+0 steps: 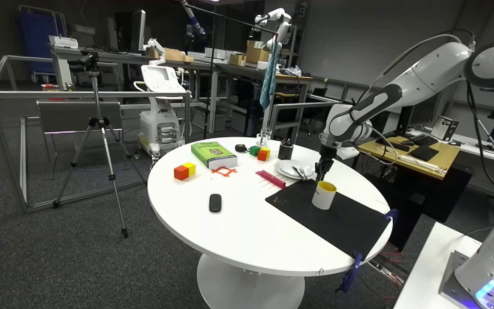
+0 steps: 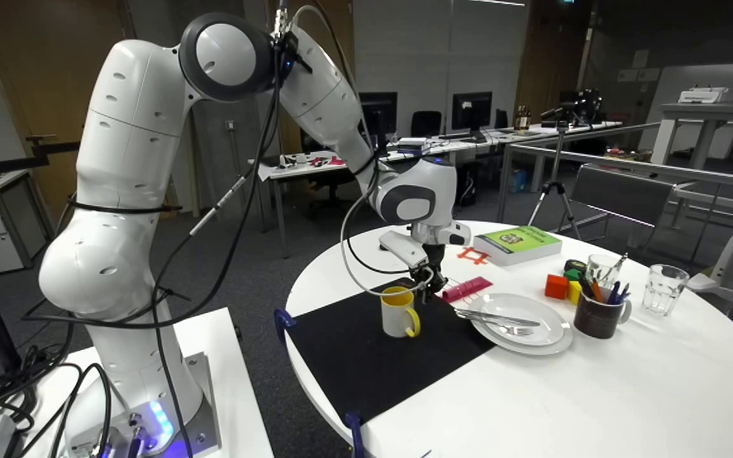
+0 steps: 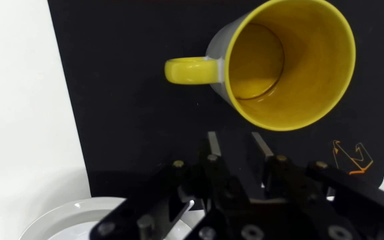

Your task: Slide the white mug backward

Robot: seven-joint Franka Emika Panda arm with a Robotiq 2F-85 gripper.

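The white mug (image 1: 322, 198) has a yellow inside and handle and stands upright on the black mat (image 1: 345, 225). It also shows in an exterior view (image 2: 396, 320) with its handle towards the plates, and in the wrist view (image 3: 292, 70), where its inside looks empty. My gripper (image 1: 319, 172) hangs beside the mug on the table-centre side; it also shows in an exterior view (image 2: 429, 294). In the wrist view the gripper's fingertips (image 3: 234, 134) are parted by a moderate gap with nothing between them. They are close to the mug's rim; whether they touch it I cannot tell.
Stacked white plates (image 2: 557, 340) with cutlery lie beside the mat. A pink piece (image 1: 271, 179), a dark mug with pens (image 2: 599, 315), glasses (image 2: 664, 289), coloured blocks (image 1: 181, 172), a green book (image 1: 214, 155) and a black object (image 1: 215, 203) stand around. Blue clamps (image 1: 352, 272) hold the mat's edge.
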